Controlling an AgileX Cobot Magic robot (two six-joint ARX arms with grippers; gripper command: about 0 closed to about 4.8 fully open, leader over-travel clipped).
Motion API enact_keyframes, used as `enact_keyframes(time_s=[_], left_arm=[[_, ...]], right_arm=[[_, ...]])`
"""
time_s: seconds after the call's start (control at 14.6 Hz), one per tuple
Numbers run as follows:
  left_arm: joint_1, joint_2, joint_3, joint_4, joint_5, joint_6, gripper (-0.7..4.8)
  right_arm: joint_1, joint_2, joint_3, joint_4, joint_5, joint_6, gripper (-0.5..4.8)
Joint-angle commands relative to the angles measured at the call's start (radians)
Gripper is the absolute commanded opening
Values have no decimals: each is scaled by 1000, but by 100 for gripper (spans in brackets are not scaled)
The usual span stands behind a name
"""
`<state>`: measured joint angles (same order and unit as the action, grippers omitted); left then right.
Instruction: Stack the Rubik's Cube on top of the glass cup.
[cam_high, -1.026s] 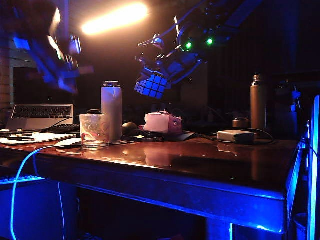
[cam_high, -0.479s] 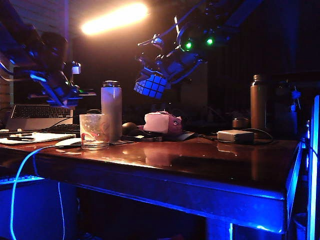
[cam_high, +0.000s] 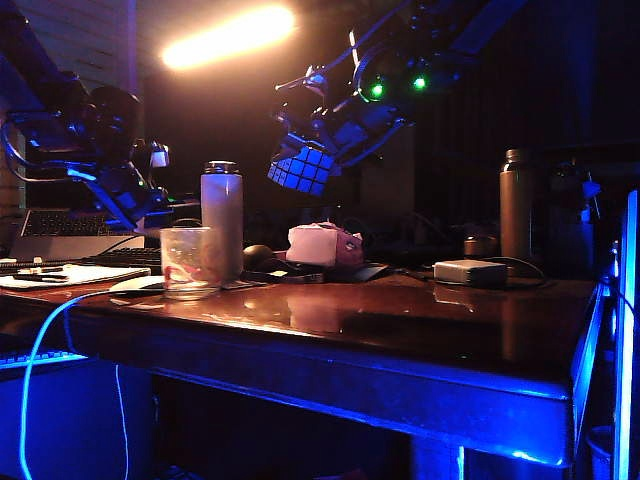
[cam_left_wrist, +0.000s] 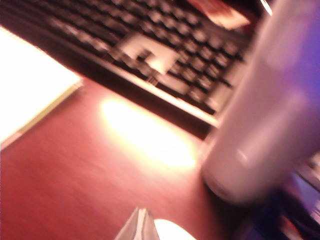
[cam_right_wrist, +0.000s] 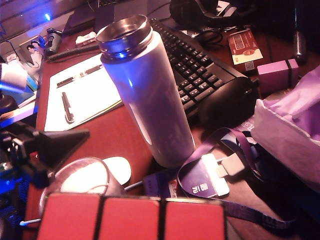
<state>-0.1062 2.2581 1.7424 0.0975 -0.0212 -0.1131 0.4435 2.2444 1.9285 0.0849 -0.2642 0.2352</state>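
Wooden table (cam_high: 420, 330) bears glass cup (cam_high: 188, 262), bottle (cam_high: 222, 218), keyboard (cam_right_wrist: 202, 75).

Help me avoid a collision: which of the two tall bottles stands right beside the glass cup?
The pale bottle, just behind the glass cup at the table's left; the dark bottle stands far right.

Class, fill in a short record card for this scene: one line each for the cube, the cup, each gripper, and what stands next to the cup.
Rubik's Cube: held in the air, above the table, right of the cup
glass cup: upright on the table, nothing on it
right gripper: raised, closed on the cube
left gripper: low beside the cup's left; jaw state unclear
beside cup: pale bottle, white mouse
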Motion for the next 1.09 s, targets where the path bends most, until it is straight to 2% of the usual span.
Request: enact_keyframes(time_s=[0.07,0.34,0.48,0.68,1.09], left_arm=[[-9,3,2,-29,90,-1,-4],[-43,3,2,-28,270,-3,-4],[-58,3,2,-27,320,-4,-4],[-81,3,3,-27,386,-19,-4],[-156,3,4,-30,454,-18,-4]], right_arm=[[1,-13,9,32,-4,0,269],[-1,-14,9,31,-4,0,269],[-3,-19,9,25,-4,-1,269],[-8,-26,9,19,-3,-11,269],[-42,-32,9,13,2,-30,270]])
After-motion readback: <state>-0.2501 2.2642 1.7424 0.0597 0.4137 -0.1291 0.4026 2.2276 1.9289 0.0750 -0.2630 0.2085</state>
